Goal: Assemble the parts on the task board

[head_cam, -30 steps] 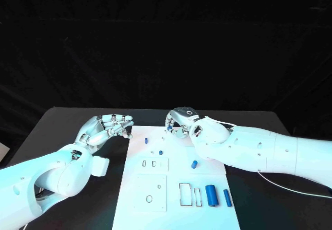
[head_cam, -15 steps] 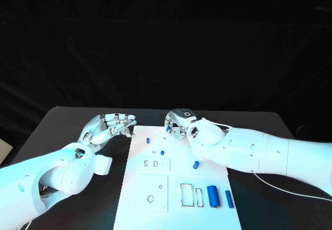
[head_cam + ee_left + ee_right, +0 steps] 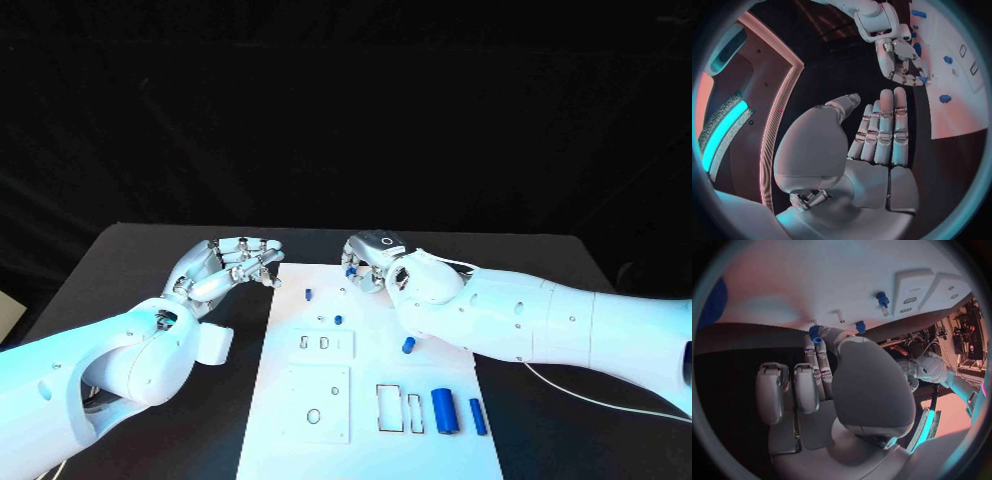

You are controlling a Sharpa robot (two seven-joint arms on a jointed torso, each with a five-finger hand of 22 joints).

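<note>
The left hand (image 3: 228, 268) hangs just off the far-left corner of the white rectangular task board (image 3: 289, 400), fingers extended and slightly apart, grasping nothing; over the last second it has barely shifted. On the board lie the small blue plastic parts: a short peg (image 3: 307, 294) near the far-left edge, a stub (image 3: 336, 319) towards the middle, another peg (image 3: 408, 345) right of centre, and a thick blue cylinder (image 3: 443, 410) with a thin blue rod (image 3: 477, 416) at the near-right corner. The right hand (image 3: 378, 262) has drawn slightly left and farther over the board's far edge, fingers curled around a small blue part (image 3: 814, 332) at its fingertips. That suggests it is lining up an insertion there. No legible brand or writing appears anywhere.
</note>
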